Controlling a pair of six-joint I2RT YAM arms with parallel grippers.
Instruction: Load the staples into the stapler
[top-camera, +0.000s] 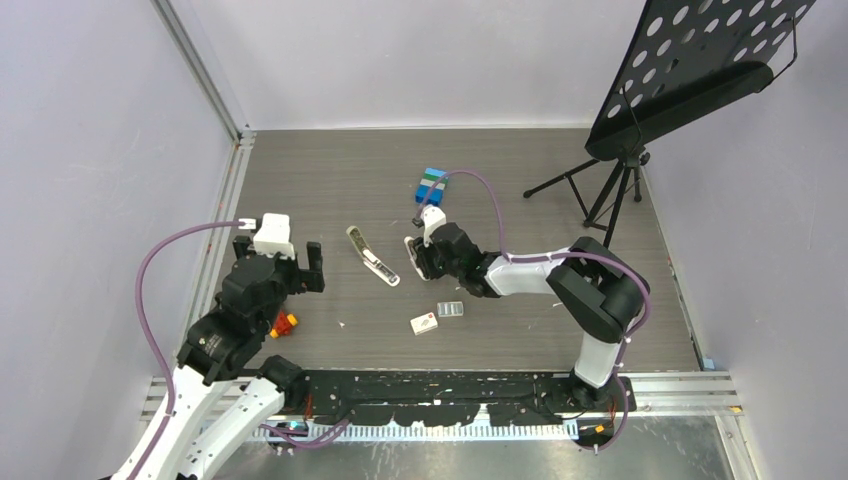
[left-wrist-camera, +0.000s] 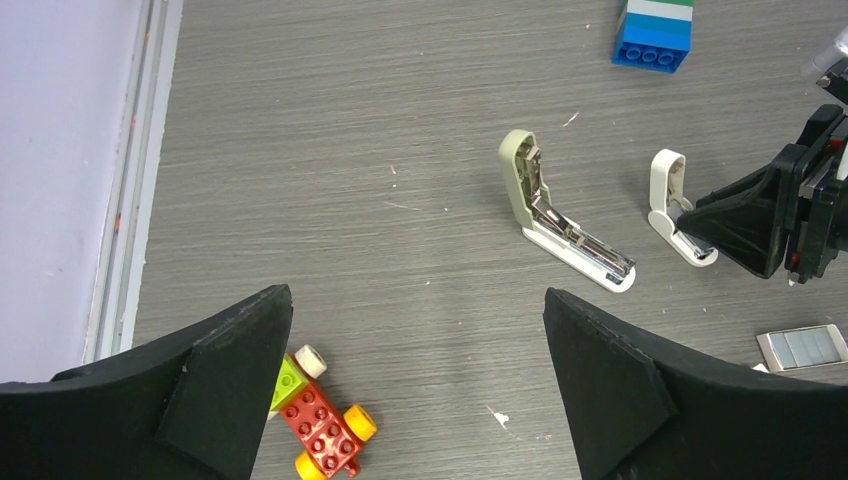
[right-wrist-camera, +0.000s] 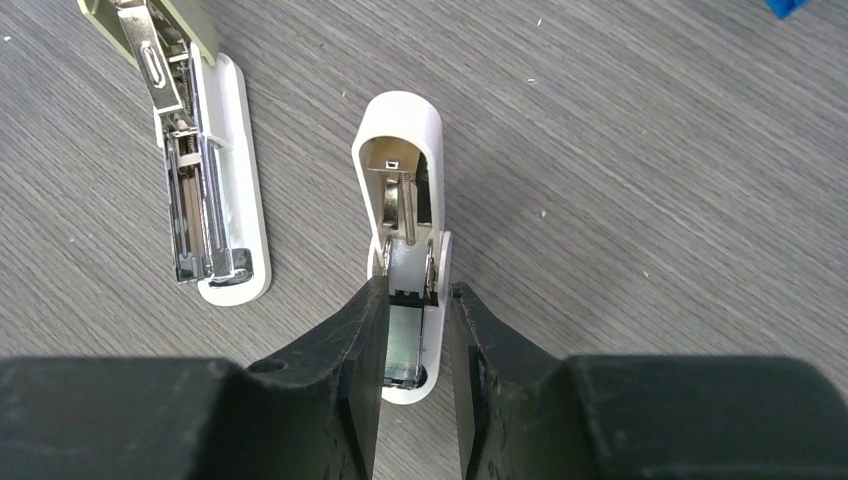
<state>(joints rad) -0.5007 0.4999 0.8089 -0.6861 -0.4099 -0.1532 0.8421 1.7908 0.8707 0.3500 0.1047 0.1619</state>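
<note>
My right gripper (right-wrist-camera: 418, 300) is part open at the base of a stubby white stapler (right-wrist-camera: 400, 130), just left of it the olive stapler (right-wrist-camera: 235, 170) lies swung open on the table, silver channel bared above its white base, and my left gripper (left-wrist-camera: 415, 300) hangs spread wide.

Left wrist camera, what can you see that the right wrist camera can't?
Only the left wrist view shows the red and yellow toy bricks, the silvery staple insert and the wide-open left gripper. Only the right wrist view looks straight down inside the stubby white stapler. Both show part of the blue and green brick stack, the opened olive stapler, the stubby white stapler at the right gripper, and the grey table.
</note>
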